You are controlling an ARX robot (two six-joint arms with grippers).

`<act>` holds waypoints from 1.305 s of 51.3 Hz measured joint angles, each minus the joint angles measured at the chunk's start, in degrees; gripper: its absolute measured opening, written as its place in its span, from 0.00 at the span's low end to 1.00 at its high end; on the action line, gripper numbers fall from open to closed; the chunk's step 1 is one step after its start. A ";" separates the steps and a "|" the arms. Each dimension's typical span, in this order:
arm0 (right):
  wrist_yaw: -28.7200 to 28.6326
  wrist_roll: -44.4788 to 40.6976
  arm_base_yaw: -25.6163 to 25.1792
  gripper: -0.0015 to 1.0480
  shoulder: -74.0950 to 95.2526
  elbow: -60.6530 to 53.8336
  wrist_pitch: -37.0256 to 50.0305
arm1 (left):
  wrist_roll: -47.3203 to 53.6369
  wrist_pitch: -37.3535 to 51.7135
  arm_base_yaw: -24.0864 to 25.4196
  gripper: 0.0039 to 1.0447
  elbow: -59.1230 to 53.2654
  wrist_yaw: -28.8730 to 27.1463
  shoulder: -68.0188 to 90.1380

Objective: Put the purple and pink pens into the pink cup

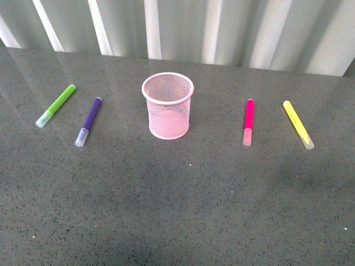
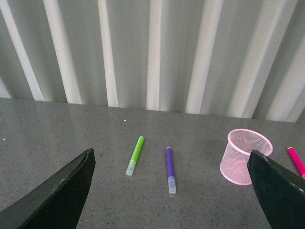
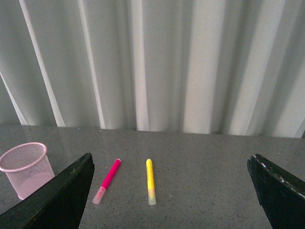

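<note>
Table edge: the grey speckled table (image 1: 177, 216) runs back to a pale pleated backdrop (image 1: 177, 27), and that line is the only border in sight on the far side.
Open room: there is a wide bare stretch of tabletop on the near side of everything, and clear lanes on both sides of the cup.
Pink cup: the pink cup (image 1: 169, 119) stands upright at mid-table with its mouth open, and I can see nothing inside through the mesh.
Purple pen: the purple pen (image 1: 89, 122) lies flat to the cup's left, well apart from it, pale cap toward the robot.
Pink pen: the pink pen (image 1: 248, 122) lies flat to the cup's right, also well apart, cap toward the robot.
Neighbours: a green marker (image 1: 55, 105) lies just beyond the purple pen on the far left and a yellow marker (image 1: 298, 124) beyond the pink pen on the far right, none of them touching.
Left gripper: the left gripper (image 2: 170, 152) hangs above the table, its fingers (image 2: 66, 191) spread wide, gripping nothing and touching nothing; the purple pen and green marker show in the gap.
Right gripper: the right gripper (image 3: 170, 157) is spread just as wide, its dark fingers (image 3: 62, 200) are empty and clear of the surface, and the pink pen and yellow marker show between them.
</note>
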 joint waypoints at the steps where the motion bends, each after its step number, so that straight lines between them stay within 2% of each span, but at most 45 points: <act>1: 0.00 0.00 0.00 0.93 0.02 0.00 0.00 | 0.00 0.00 0.00 0.94 0.00 0.00 0.00; 67: 0.00 0.00 0.00 0.93 0.02 0.00 0.00 | 0.00 0.00 0.00 0.94 0.00 0.00 0.00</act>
